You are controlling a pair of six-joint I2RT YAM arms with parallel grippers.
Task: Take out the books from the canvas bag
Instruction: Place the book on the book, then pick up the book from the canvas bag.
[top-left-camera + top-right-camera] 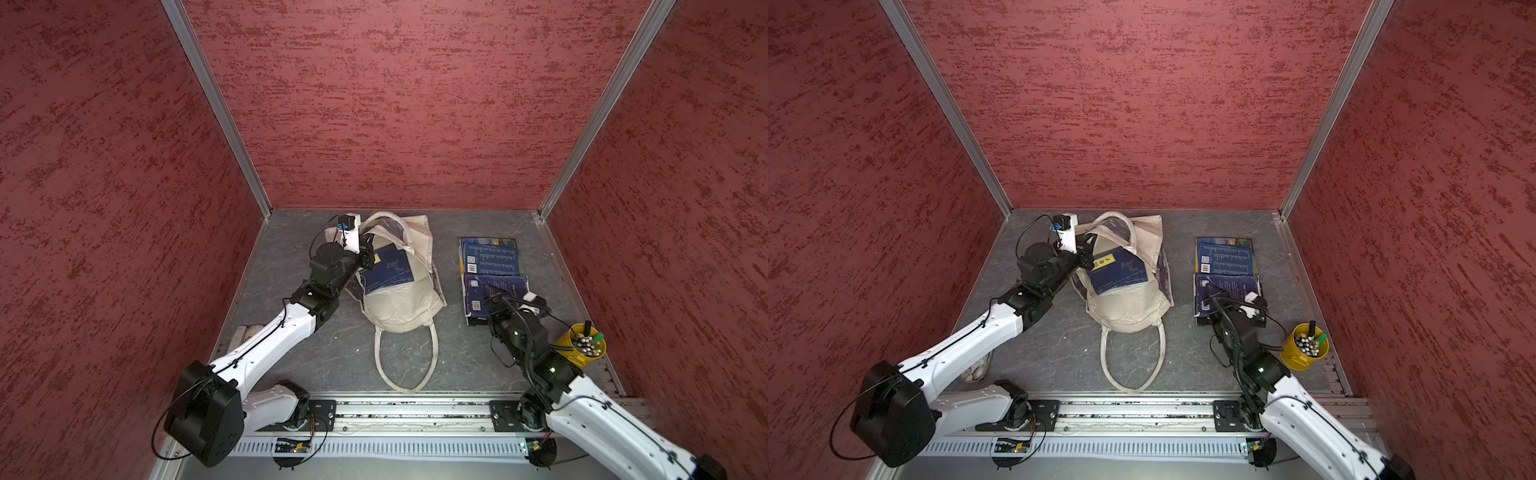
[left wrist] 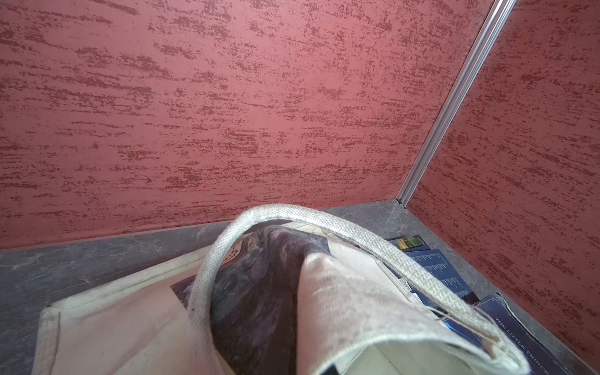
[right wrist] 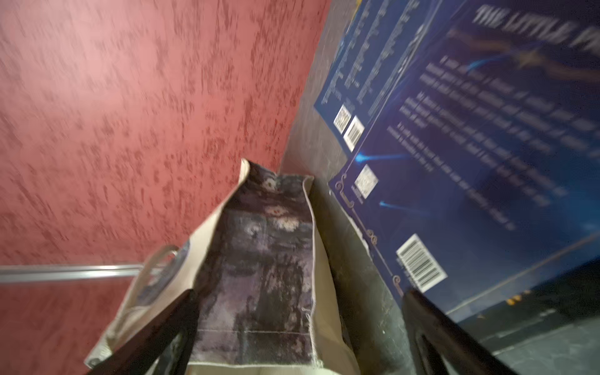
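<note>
Right gripper (image 1: 494, 292): released, empty, over stacked books (image 1: 490, 259). Left gripper (image 1: 368, 249): clenched at canvas bag (image 1: 401, 309) rim. Risk: navy book (image 1: 388, 268) may snag canvas, dragging bag along.

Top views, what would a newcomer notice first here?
The cream canvas bag lies mid-table with a navy book poking from its mouth. To its right, more navy books lie overlapping on the grey table, and a yellow bucket stands by the right edge.
</note>
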